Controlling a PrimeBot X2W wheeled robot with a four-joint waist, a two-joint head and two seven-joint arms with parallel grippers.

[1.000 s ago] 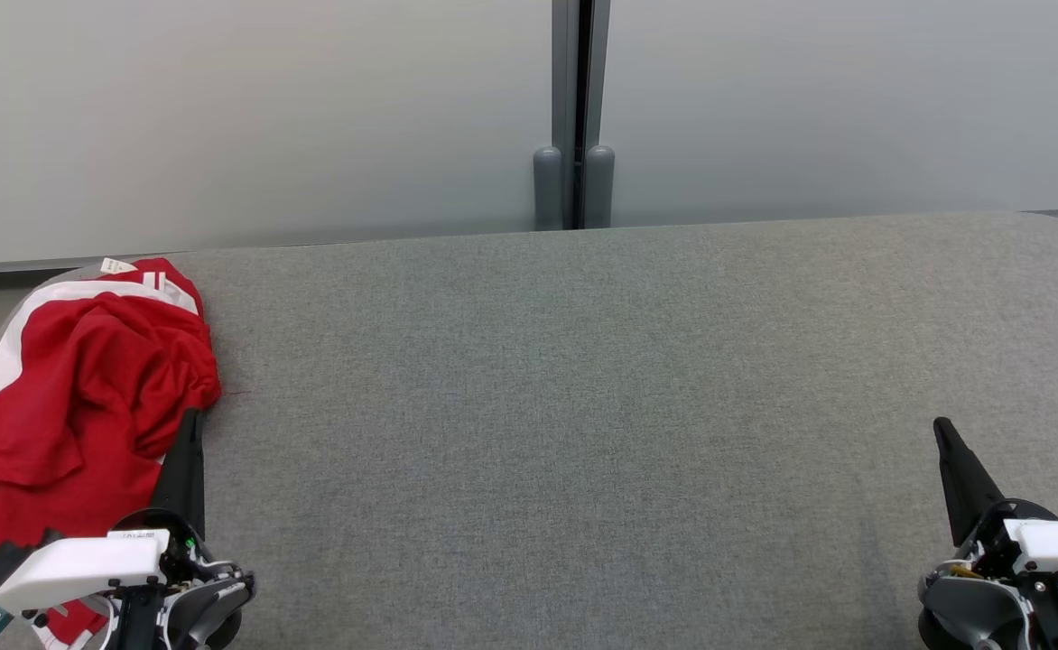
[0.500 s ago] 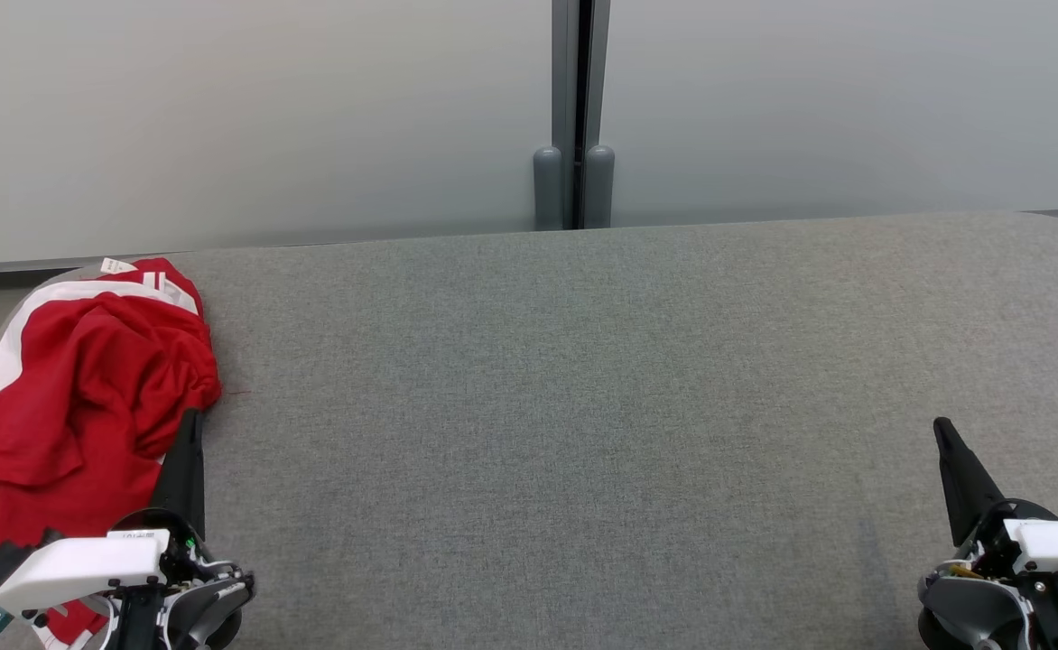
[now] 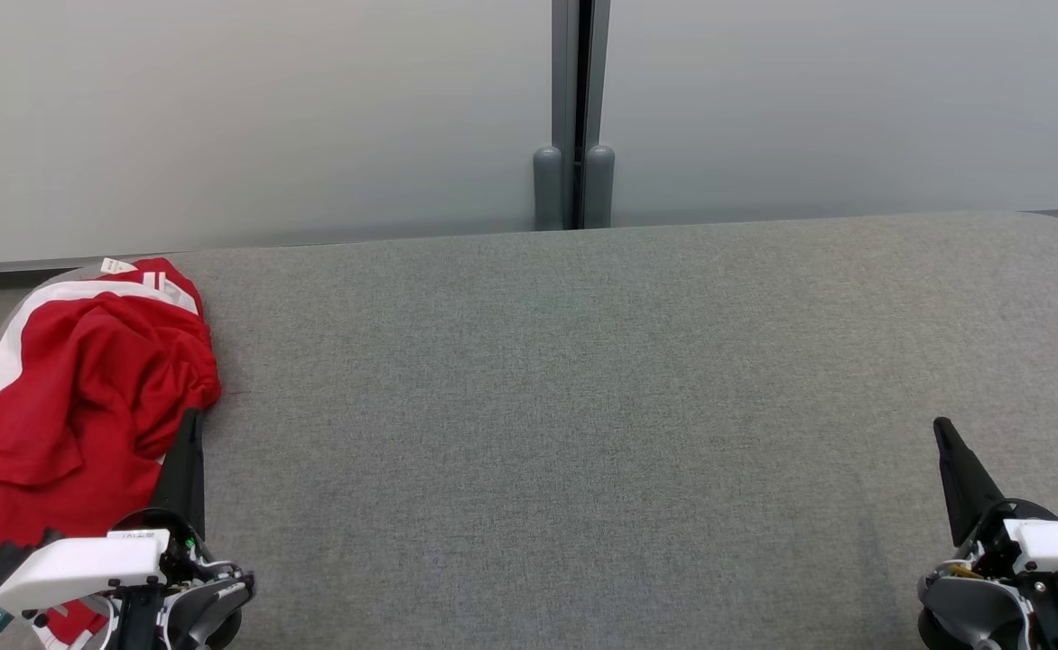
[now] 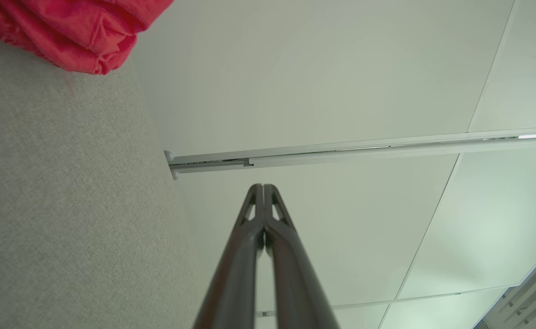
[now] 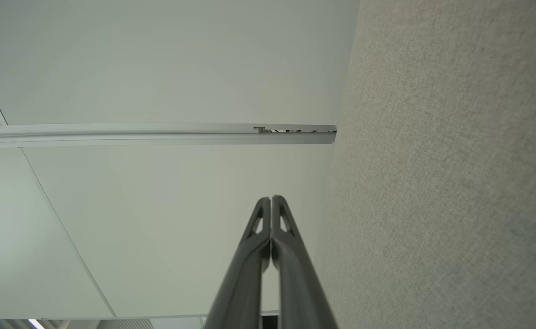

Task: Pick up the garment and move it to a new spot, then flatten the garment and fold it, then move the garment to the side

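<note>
The red shirt (image 3: pixel 78 397) is sitting crumpled at the counter's (image 3: pixel 583 406) left end. The left hand (image 3: pixel 191 420) is hanging clenched and empty just beside it, and the right hand (image 3: pixel 942 426) is clenched too, far right. I'd be opening the left one wide and pinching a thick fold.

A broad table (image 3: pixel 583 406) covered in grey woven fabric spans the head view, its far corners rounded. Behind it stand two pale, frosted wall panels (image 3: pixel 249 117) joined by a dark vertical post (image 3: pixel 580 81), at whose foot sit two rounded grey caps (image 3: pixel 548 185) (side by side, just beyond the table's far edge). In both wrist views the post crosses the pale wall as a long light bar.
</note>
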